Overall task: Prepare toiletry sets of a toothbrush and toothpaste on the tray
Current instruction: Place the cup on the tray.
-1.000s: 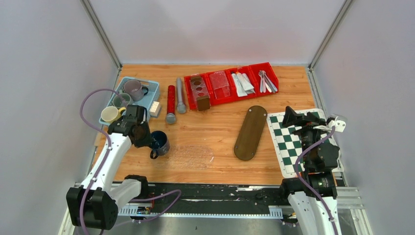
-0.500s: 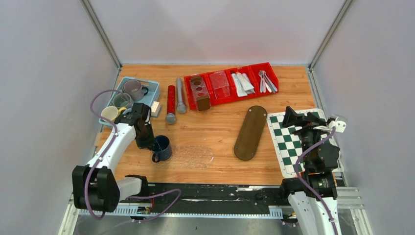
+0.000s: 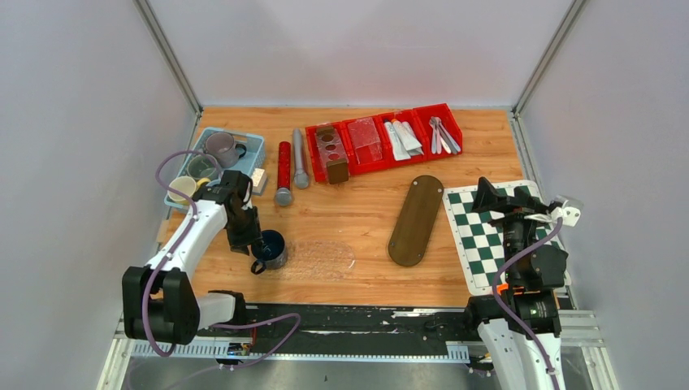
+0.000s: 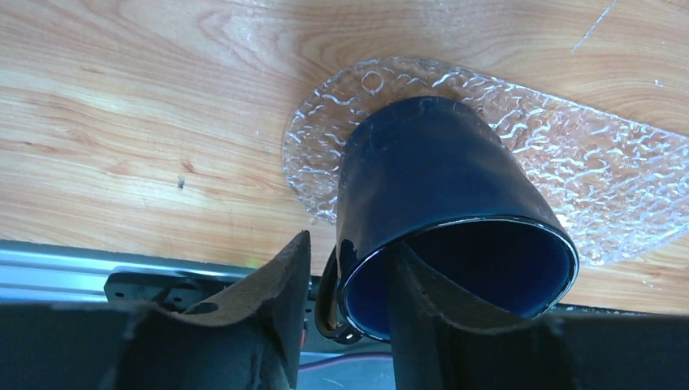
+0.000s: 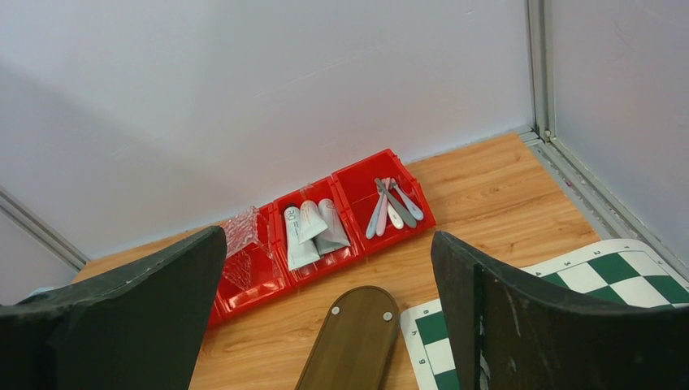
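Several toothbrushes (image 3: 443, 134) lie in the rightmost red bin; they also show in the right wrist view (image 5: 390, 203). Several toothpaste tubes (image 3: 404, 138) lie in the bin beside it (image 5: 313, 231). A clear textured glass tray (image 3: 321, 260) lies near the front, and a brown oval wooden tray (image 3: 416, 219) lies to its right. A dark blue mug (image 3: 270, 248) stands on the glass tray's left end (image 4: 569, 162). My left gripper (image 3: 258, 242) straddles the mug's wall (image 4: 422, 171), one finger inside and one outside, with gaps on both sides. My right gripper (image 3: 496, 199) is open and empty above the chessboard.
A blue basket (image 3: 253, 143) with several mugs stands at the back left. A red cylinder (image 3: 283, 162) and a grey cylinder (image 3: 299, 158) lie beside it. A brown block with holes (image 3: 331, 150) sits in the left red bin. A green chessboard mat (image 3: 487, 240) lies at right.
My left gripper carried the blue mug a little right and toward the front, onto the glass tray's left end. The right arm has barely shifted.
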`<state>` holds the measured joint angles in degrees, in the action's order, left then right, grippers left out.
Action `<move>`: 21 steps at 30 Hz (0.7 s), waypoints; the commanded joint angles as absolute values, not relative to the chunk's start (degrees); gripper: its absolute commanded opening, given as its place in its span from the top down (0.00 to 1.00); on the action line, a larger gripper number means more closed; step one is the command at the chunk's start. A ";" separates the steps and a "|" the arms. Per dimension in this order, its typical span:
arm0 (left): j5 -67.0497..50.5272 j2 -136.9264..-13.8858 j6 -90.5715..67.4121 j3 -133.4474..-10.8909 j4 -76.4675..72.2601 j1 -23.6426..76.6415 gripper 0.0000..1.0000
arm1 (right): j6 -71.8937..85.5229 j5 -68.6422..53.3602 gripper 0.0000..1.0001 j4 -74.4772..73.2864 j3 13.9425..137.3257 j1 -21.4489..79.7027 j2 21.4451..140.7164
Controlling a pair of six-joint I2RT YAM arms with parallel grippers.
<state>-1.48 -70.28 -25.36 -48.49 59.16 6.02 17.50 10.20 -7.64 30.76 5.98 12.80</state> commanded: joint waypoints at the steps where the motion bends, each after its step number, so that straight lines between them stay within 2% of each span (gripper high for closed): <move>1: -2.62 -70.06 -24.87 -50.69 60.01 6.24 0.52 | 17.40 11.14 0.00 -5.45 30.66 6.56 11.91; 5: -1.82 -68.89 -24.54 -51.91 60.97 6.25 0.45 | 17.26 11.55 0.00 -5.45 30.67 6.75 11.75; 12: -0.17 -64.89 -23.12 -58.93 63.73 7.48 0.40 | 17.28 11.77 0.00 -5.36 30.67 6.93 11.85; 18: 2.96 -67.82 -27.62 -63.59 63.84 20.59 0.40 | 17.58 11.39 0.00 -5.19 30.59 6.90 12.08; 21: 5.07 -70.35 -30.39 -63.27 61.41 23.95 0.40 | 17.43 11.50 0.00 -5.26 30.66 6.92 11.88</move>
